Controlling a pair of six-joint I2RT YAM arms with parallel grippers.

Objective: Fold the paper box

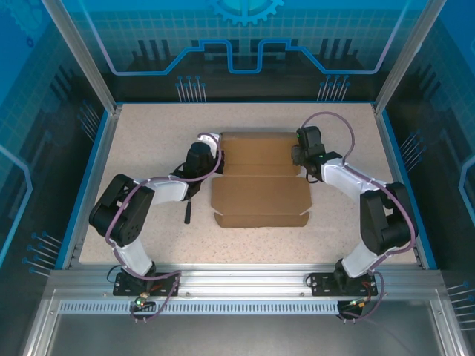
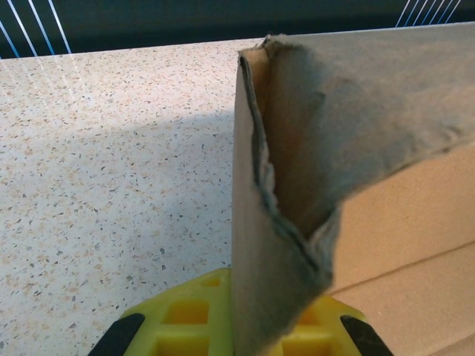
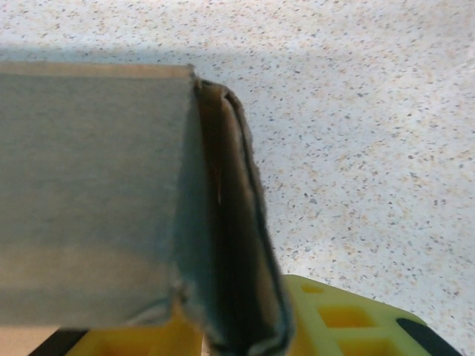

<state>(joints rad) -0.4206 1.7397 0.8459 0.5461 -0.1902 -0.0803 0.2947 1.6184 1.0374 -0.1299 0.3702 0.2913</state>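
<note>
Paper box (image 1: 260,189) between left claw (image 1: 214,141), right claw (image 1: 298,154)

— What's the table (image 1: 148,126) like?
— It has a pale speckled top. A blue rim (image 1: 88,185) runs along the left, right and far sides, and a grooved metal rail (image 1: 245,282) along the near edge.
— And around it?
— Slanted metal posts (image 1: 79,55) stand at the far corners. The walls (image 1: 312,44) are blue with line patterns, and the far one has a gear shape (image 1: 245,7). The light is soft, the shadows faint.

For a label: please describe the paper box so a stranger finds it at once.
In the middle of the speckled table lies the paper box. It is brown cardboard with flaps, far larger than the slim black tool near it.
</note>
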